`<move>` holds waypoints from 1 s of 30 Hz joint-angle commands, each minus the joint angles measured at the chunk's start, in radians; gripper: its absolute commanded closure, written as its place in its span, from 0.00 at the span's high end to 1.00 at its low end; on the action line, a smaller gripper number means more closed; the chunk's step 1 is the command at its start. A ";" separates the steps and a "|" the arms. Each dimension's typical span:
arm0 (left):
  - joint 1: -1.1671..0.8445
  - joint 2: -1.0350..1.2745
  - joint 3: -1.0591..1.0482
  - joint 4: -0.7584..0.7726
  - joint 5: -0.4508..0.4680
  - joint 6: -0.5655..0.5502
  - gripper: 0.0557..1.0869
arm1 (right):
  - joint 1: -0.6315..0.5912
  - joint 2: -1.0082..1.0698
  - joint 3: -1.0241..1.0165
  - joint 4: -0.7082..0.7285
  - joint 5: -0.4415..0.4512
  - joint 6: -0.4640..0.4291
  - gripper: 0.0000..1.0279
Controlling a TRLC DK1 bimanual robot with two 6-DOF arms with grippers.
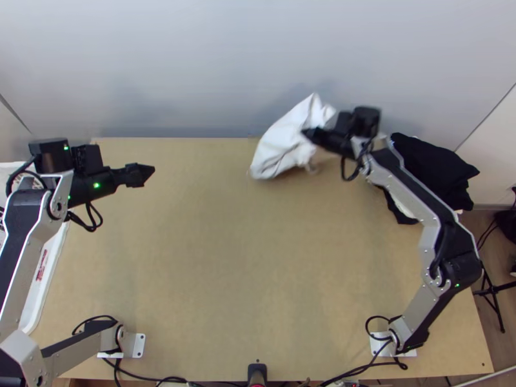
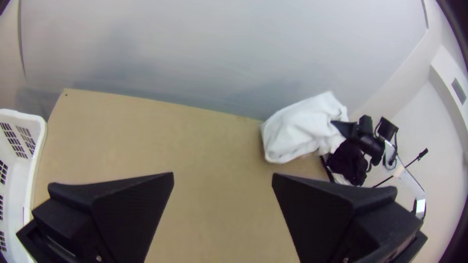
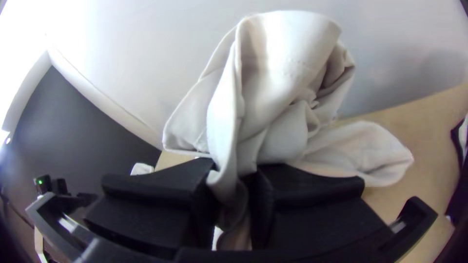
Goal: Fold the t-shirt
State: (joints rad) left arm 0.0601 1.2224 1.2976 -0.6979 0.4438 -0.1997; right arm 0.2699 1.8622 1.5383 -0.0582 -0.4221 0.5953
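A white t-shirt (image 1: 284, 143) hangs bunched near the table's far edge, with my right gripper (image 1: 308, 133) at its right side. In the right wrist view the t-shirt (image 3: 278, 97) rises in loose folds from between the fingers of my right gripper (image 3: 234, 195), which is shut on a bunched part of it. My left gripper (image 1: 149, 173) is over the table's left part, well away from the cloth. In the left wrist view the fingers of my left gripper (image 2: 223, 182) stand wide apart with nothing between them, and the t-shirt (image 2: 302, 129) is farther off.
Black cloth (image 1: 432, 171) lies piled at the table's far right, behind the right arm. A white basket (image 2: 30, 160) stands at the left edge. Bare wooden table (image 1: 245, 258) extends between the arms. A pale wall rises behind the far edge.
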 commanded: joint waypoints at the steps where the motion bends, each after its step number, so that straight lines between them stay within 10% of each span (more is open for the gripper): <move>1: 0.041 -0.054 -0.086 0.001 0.004 0.025 0.95 | -0.101 -0.009 0.209 -0.080 0.025 -0.028 0.03; 18: 0.138 -0.109 -0.221 0.003 0.018 0.095 0.95 | -0.537 0.009 0.686 -0.344 -0.014 -0.141 0.03; 30: 0.156 -0.159 -0.366 0.048 0.018 0.134 0.95 | -0.683 -0.150 0.356 -0.359 -0.029 -0.322 0.03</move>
State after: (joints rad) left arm 0.2008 1.0889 1.0039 -0.6628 0.4618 -0.0952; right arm -0.3340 1.8099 2.0872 -0.4309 -0.4454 0.3614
